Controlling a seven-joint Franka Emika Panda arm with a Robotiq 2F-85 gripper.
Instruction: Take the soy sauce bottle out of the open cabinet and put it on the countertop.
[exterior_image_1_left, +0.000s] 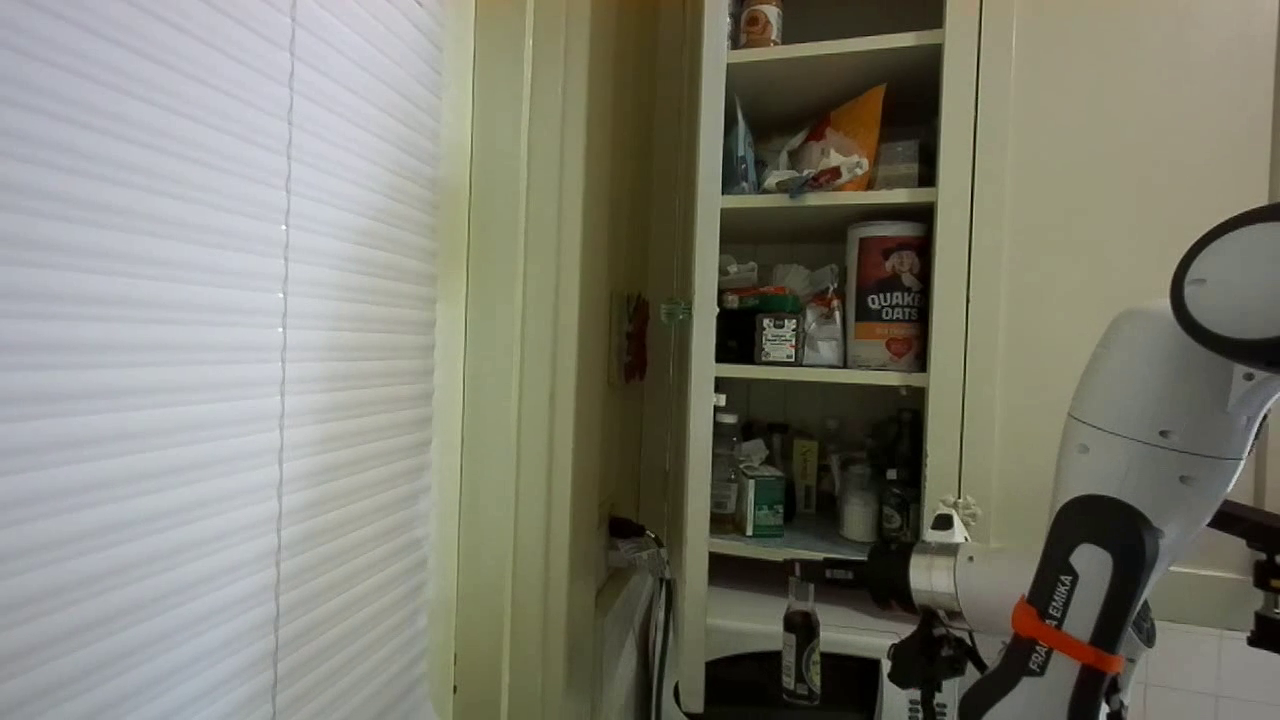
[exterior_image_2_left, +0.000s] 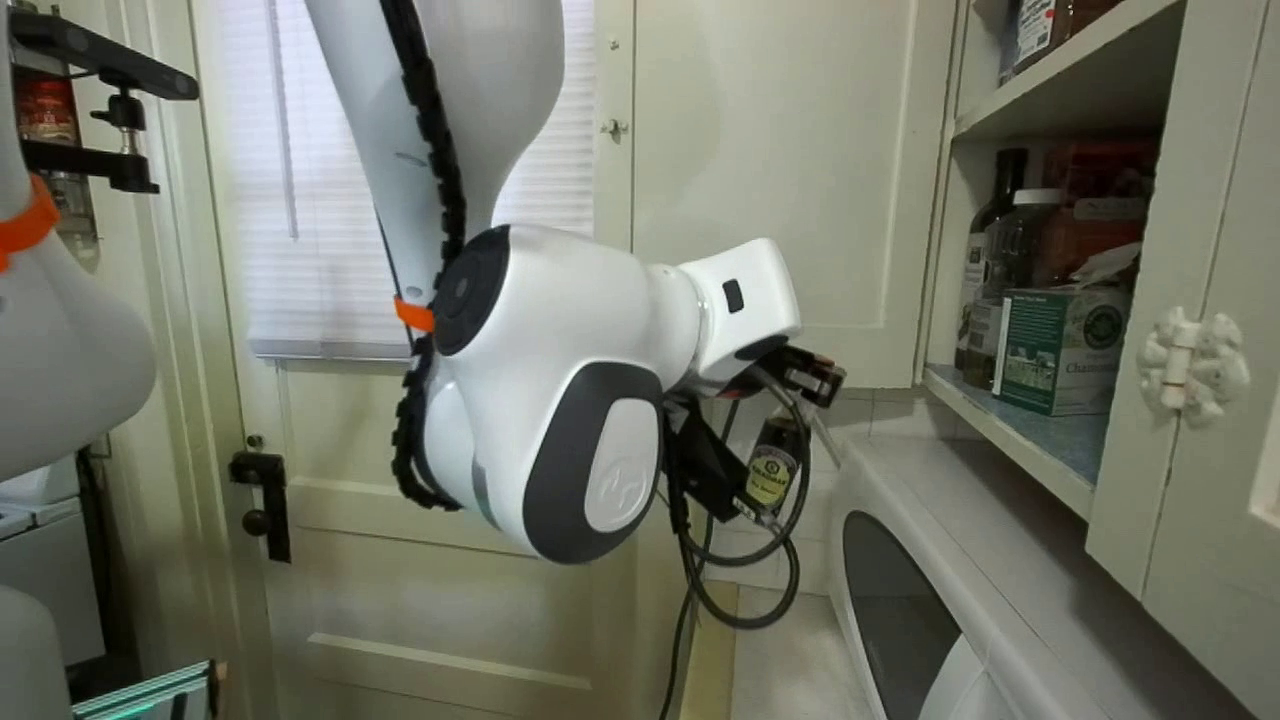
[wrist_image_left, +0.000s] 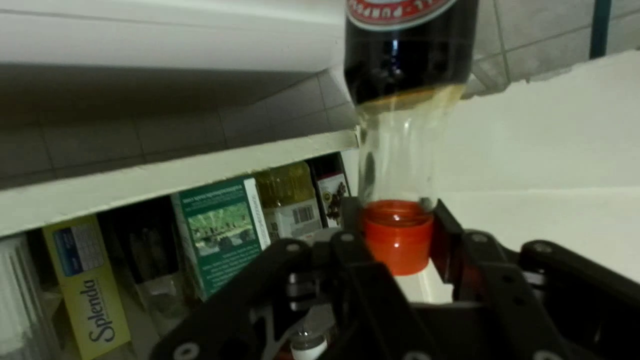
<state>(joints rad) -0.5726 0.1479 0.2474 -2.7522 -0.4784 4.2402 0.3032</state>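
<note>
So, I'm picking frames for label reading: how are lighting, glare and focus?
Both exterior views: white blinds glow brightly, the inside of the open cabinet is dimmer. Wrist view: small glints on the Kikkoman soy sauce bottle and its red cap; lettering on the yellow Splenda box reads clearly; the gripper looks dark and slightly soft; part of the tiled wall lies in shadow.

- soy sauce (exterior_image_1_left: 801, 655) in tool (wrist_image_left: 397, 220), before microwave (exterior_image_2_left: 900, 590)
- microwave under cabinet (exterior_image_1_left: 950, 300); in an exterior view, right of left edge of counter (exterior_image_2_left: 780, 660)
- oats (exterior_image_1_left: 888, 295) in cabinet, above box (exterior_image_1_left: 763, 503)
</note>
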